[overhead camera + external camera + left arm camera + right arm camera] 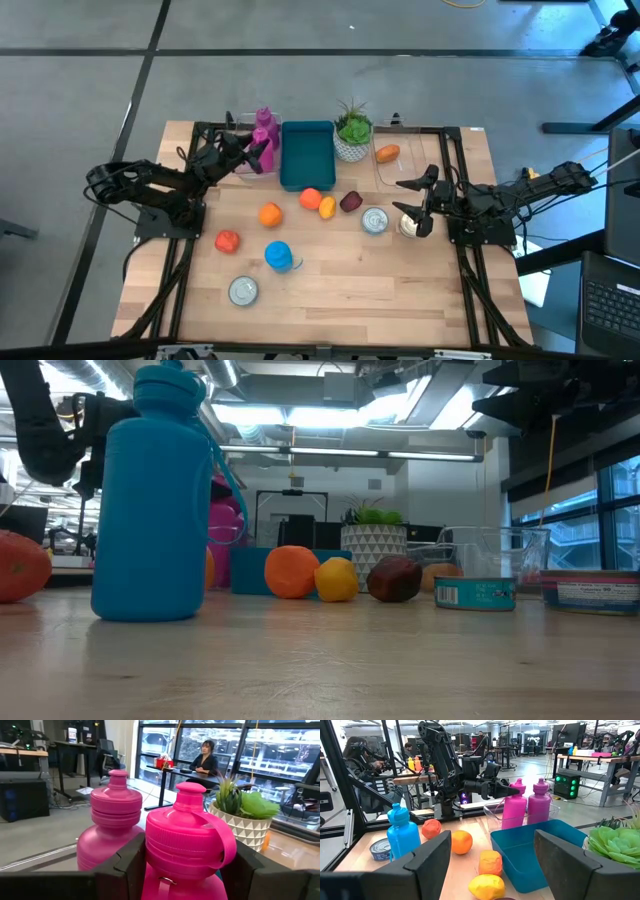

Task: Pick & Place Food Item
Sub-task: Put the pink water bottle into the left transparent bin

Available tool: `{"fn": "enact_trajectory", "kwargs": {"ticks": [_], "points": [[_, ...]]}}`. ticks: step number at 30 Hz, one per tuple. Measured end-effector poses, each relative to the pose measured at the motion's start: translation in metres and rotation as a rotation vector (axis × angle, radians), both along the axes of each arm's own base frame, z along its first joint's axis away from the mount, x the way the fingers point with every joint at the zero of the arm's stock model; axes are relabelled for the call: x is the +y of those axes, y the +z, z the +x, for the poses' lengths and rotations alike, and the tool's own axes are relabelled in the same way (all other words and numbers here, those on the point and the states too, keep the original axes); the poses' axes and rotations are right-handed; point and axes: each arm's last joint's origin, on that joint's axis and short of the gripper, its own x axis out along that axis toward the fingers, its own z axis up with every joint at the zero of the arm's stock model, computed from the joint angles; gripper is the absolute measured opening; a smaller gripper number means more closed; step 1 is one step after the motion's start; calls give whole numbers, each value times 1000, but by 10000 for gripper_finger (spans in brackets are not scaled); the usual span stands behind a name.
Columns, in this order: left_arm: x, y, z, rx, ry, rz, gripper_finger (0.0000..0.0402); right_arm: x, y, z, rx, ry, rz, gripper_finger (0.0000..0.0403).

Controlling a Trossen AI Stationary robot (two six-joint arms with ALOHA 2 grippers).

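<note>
Two pink bottles [265,128] stand upright at the table's far left, inside a clear bin [492,815]. My left gripper [261,153] reaches level to the nearer bottle [185,835] and is shut on it; the other pink bottle [110,820] stands just behind. Loose food lies mid-table: two oranges [270,213] [310,198], a yellow fruit [327,207], a dark red fruit [350,202] and a red fruit [227,241]. My right gripper [412,198] hangs open above the table's right side, with nothing between its fingers [432,860]. My left gripper pinches the nearer pink bottle between its two fingers [127,867], just below the ribbed cap [157,852]. The fingers come in level from the table's left side. The bottle stands upright in the hold; whether its base is off the bin floor is hidden.
A teal bin [306,155] and a potted plant [352,135] stand at the back. An orange food item [387,153] lies in a second clear bin. A blue bottle [278,256] and tins [243,290] [375,220] [590,590] stand on the wood.
</note>
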Motion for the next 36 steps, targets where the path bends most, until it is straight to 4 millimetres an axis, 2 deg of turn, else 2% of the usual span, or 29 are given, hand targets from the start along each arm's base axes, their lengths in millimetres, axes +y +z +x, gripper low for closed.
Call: {"fn": "enact_trajectory", "kwargs": {"ticks": [25,36], "points": [[6,-13,7,-8,-31,36,178,0,0,0,-1,0,0,279],[15,-16,18,-6,-74,44,178,0,0,0,-1,0,-2,279]]}}
